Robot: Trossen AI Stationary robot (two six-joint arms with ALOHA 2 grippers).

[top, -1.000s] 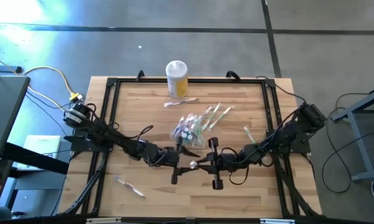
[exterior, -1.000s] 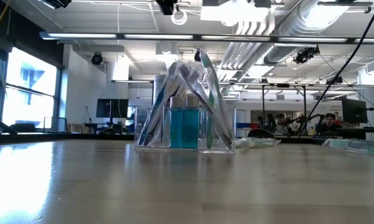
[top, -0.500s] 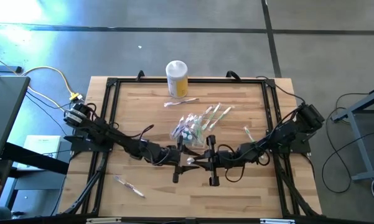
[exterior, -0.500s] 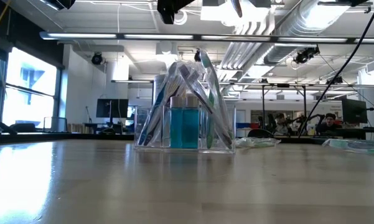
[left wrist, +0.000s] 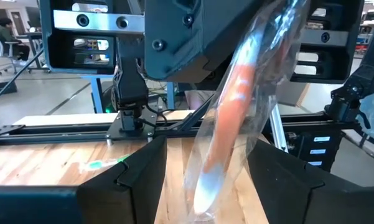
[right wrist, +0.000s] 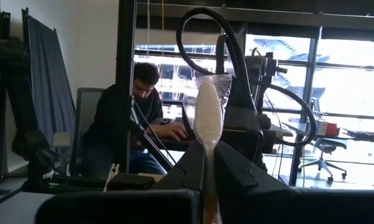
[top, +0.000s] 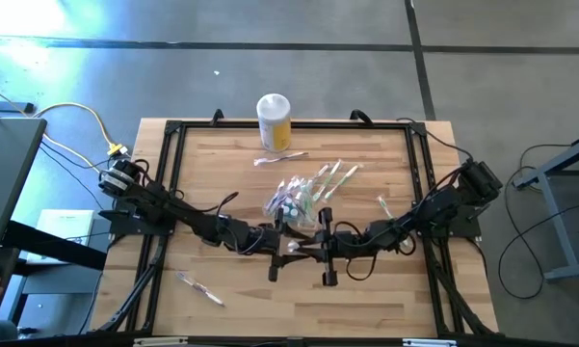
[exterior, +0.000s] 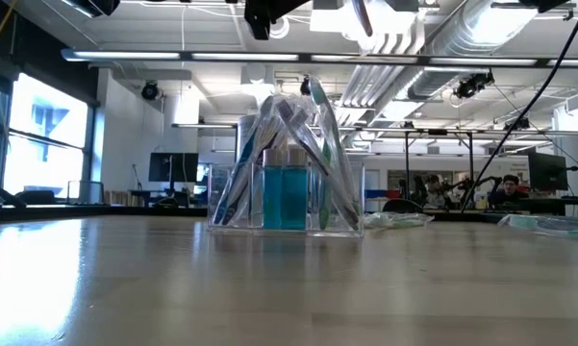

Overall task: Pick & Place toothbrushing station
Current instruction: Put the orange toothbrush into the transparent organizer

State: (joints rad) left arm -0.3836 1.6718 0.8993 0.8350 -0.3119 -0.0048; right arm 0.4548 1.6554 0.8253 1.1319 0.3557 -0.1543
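The toothbrushing station (top: 294, 200) is a clear container with toothbrushes leaning in it. It stands on its base mid-table and also shows in the low view (exterior: 287, 187). Just nearer than it, both grippers meet above the wood. My right gripper (right wrist: 208, 168) is shut on a wrapped toothbrush (right wrist: 208, 115) with an orange handle (left wrist: 233, 112). My left gripper (left wrist: 205, 186) faces it, open. Its fingers stand on either side of the toothbrush's white head end, apart from it. My right gripper pinches the wrapped toothbrush between its two fingers at the neck below the white head (right wrist: 207, 152), through the clear wrapper. The fingers come level from the table's right and lie along the toothbrush. The head end sticks out past the fingertips toward my left gripper, clear of the table.
A white-lidded yellow jar (top: 274, 120) stands at the far edge. Loose wrapped toothbrushes lie near it (top: 279, 157), right of the station (top: 335, 175), further right (top: 383, 207) and at the near left (top: 200, 287). A black frame (top: 173, 193) rims the table.
My right gripper has edged toward the table's left, closer to my left gripper. It stays shut on the wrapped toothbrush, which has come into the top of the low view.
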